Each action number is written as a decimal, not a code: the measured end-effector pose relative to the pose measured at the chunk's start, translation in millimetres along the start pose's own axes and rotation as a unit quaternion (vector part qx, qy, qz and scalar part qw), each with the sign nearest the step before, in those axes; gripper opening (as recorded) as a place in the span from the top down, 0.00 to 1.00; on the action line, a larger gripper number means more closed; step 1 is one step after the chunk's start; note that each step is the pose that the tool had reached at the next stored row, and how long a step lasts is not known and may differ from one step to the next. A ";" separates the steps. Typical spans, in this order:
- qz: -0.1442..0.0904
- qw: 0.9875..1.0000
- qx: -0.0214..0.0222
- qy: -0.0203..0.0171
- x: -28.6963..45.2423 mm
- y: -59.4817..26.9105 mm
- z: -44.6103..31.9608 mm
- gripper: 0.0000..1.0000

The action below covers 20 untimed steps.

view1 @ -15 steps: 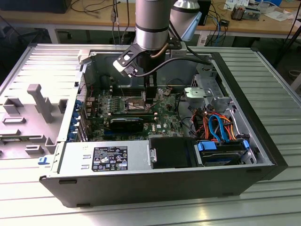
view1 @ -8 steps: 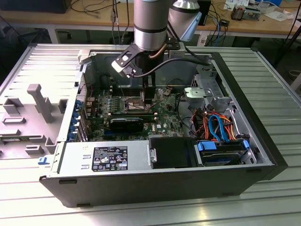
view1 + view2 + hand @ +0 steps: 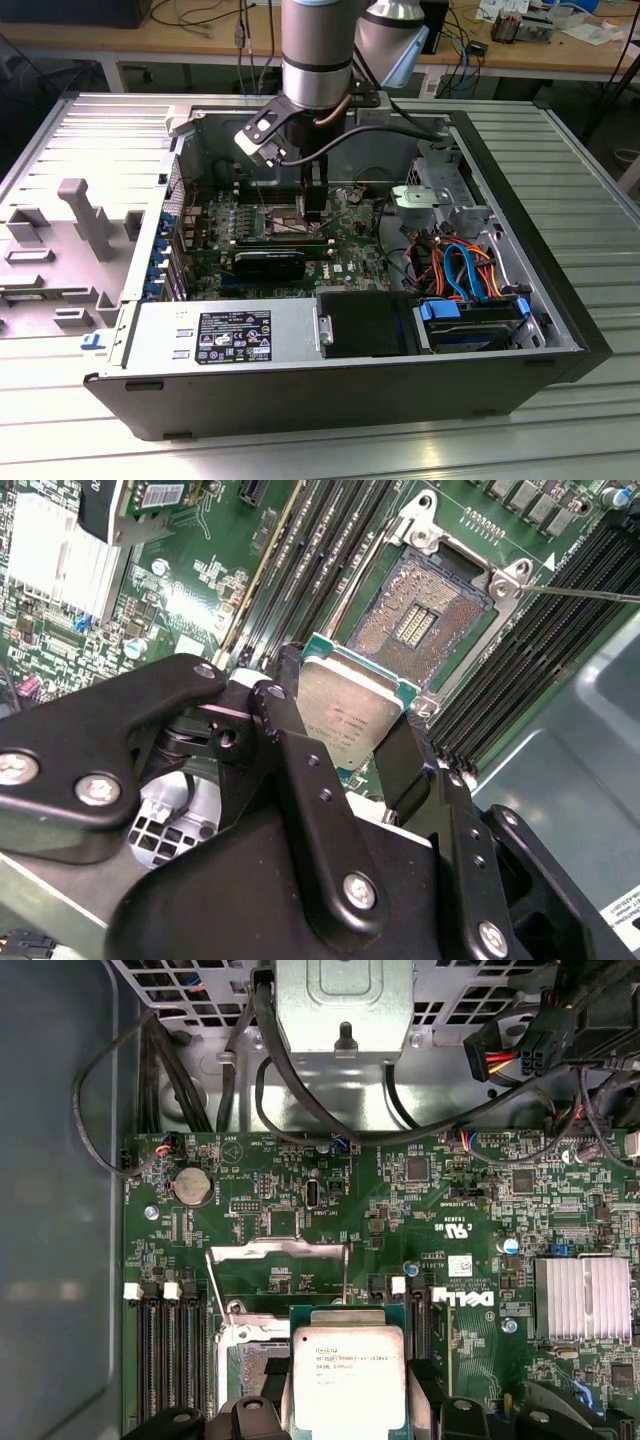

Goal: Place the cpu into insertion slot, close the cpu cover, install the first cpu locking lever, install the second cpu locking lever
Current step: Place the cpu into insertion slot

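table (image 3: 590, 180): ribbed metal, carried the open PC case (image 3: 300, 400)
hand (image 3: 340, 742): clamped on the cpu (image 3: 352, 708) by two opposite edges
cpu: metal top up, held just short of the insertion slot (image 3: 420, 615), not seated
insertion slot: contacts bare
cpu cover (image 3: 278, 1250): swung up, open
motherboard (image 3: 400, 1210): green, under everything

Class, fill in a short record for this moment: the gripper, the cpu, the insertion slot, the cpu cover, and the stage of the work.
gripper: shut on the cpu, gripping its edges
cpu: held above the motherboard, not seated
insertion slot: empty, contacts exposed
cpu cover: swung open
stage: cpu not yet placed
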<state>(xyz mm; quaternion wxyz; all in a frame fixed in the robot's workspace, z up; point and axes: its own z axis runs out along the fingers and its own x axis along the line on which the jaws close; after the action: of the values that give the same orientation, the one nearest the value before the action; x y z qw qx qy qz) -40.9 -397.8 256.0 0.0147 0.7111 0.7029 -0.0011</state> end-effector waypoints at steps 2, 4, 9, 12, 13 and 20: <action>0.000 1.000 0.000 0.000 0.0 -0.9 0.5 0.45; 0.000 1.000 0.000 0.000 0.0 -1.4 1.2 0.45; 0.000 1.000 0.000 0.000 0.1 -2.7 3.8 0.45; 0.000 1.000 0.000 0.000 0.1 -3.1 4.9 0.45; 0.000 1.000 0.000 0.000 0.1 -3.2 5.1 0.45; 0.000 1.000 0.000 0.000 0.2 -3.6 9.7 0.45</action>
<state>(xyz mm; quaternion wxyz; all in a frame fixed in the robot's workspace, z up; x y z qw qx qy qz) -44.3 -397.8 246.3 0.0147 0.7111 0.7029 -0.0010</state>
